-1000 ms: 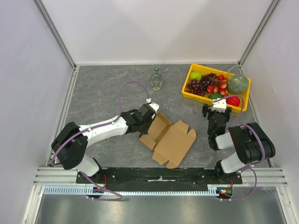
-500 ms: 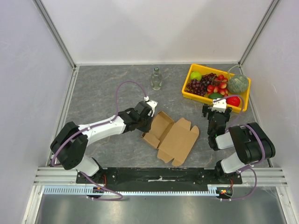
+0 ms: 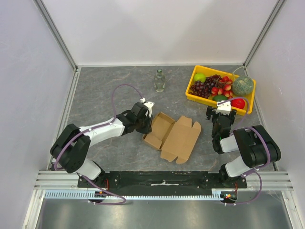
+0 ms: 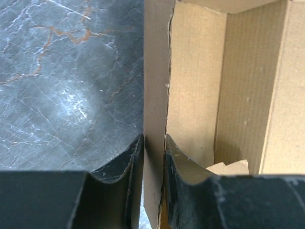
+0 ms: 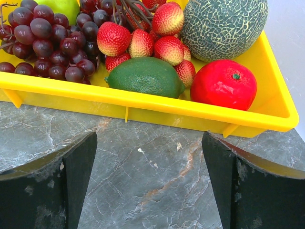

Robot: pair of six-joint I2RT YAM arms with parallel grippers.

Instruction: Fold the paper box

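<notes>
- Brown cardboard is sitting in my left gripper [image 4: 153,148]: I am clamping one upright side wall of the paper box [image 3: 174,138] between the two fingers, one outside the wall and one inside.
- I am holding the box near the middle of the table [image 3: 105,90], between my two arms, with its left end at my left gripper.
- My right gripper [image 5: 148,138] is hanging with its fingers wide apart and nothing between them. It is just in front of the yellow tray [image 5: 143,102] of fruit and well apart from the box.
- Progress, as I am judging it: the left part is standing as a shallow tray with raised walls, while the wide panel with its tabs is lying flat and open on the right.
- Remaining, as I am judging it: I am expecting to square up the walls, swing the flat panel over and tuck its tabs in. The task is looking less than half done.
</notes>
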